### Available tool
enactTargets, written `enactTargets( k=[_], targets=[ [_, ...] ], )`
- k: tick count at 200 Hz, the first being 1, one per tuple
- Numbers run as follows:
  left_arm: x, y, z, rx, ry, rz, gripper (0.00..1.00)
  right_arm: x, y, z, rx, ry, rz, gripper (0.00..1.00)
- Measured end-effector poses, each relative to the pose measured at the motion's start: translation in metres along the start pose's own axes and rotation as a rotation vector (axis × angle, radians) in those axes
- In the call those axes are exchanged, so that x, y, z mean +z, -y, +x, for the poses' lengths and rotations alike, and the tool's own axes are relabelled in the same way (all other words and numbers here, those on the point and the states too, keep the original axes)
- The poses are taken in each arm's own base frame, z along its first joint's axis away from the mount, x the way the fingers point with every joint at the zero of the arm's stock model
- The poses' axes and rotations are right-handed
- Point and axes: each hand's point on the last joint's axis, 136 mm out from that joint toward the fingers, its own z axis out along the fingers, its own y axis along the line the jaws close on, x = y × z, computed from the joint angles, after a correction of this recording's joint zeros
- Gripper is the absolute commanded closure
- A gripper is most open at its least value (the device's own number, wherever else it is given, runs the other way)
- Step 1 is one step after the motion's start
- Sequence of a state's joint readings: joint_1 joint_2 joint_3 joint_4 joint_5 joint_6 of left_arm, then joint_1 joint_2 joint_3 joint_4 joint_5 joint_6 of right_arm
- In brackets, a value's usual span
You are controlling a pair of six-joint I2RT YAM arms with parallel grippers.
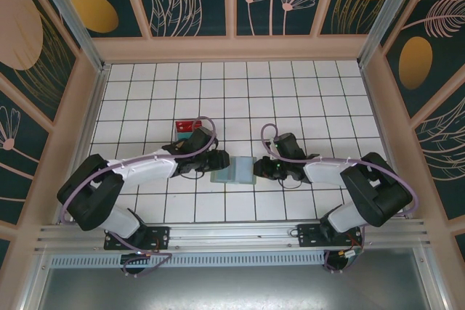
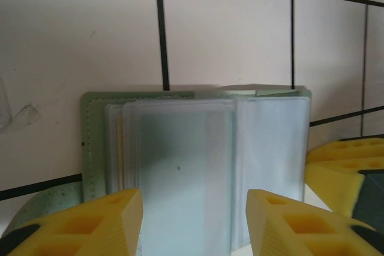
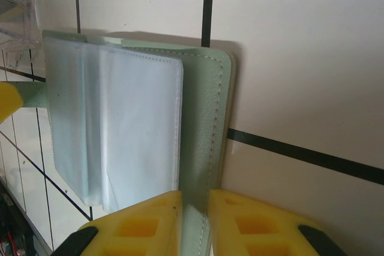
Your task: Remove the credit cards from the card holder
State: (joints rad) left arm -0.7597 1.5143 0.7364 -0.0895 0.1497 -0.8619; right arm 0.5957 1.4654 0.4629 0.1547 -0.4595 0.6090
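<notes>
Grey-green card holder (image 1: 232,170) lies open mid-frame between both arms; right gripper (image 3: 194,208) pinches its cover edge (image 3: 207,118), left gripper (image 2: 193,208) straddles the clear sleeves (image 2: 186,148), unclenched. Next, likely: close on one card and slide it out.

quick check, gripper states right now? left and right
Left gripper: open, fingers straddling the card holder's clear sleeves.
Right gripper: shut on the card holder's green cover edge.

The card holder (image 3: 207,118) has a grey-green cover with pale stitching and frosted, bluish-white sleeves (image 3: 120,118). The table (image 1: 290,92) is white with a black grid, the fingers (image 3: 144,226) yellow, the walls (image 1: 211,12) dark teal with peach and gold plants
</notes>
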Motion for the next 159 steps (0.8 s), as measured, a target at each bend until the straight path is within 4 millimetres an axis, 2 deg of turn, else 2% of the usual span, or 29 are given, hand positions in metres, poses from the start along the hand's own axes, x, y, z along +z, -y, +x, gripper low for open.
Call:
enactTargets(
  k=[80,159],
  targets=[
    [0.011,-0.009,0.008,-0.006,-0.037,-0.030,0.51,0.002,-0.001,-0.001,-0.001,-0.004,0.000,0.79],
    [0.017,0.003,0.014,0.030,-0.067,0.016,0.50,0.003,-0.001,-0.001,0.001,-0.008,-0.002,0.79]
  ],
)
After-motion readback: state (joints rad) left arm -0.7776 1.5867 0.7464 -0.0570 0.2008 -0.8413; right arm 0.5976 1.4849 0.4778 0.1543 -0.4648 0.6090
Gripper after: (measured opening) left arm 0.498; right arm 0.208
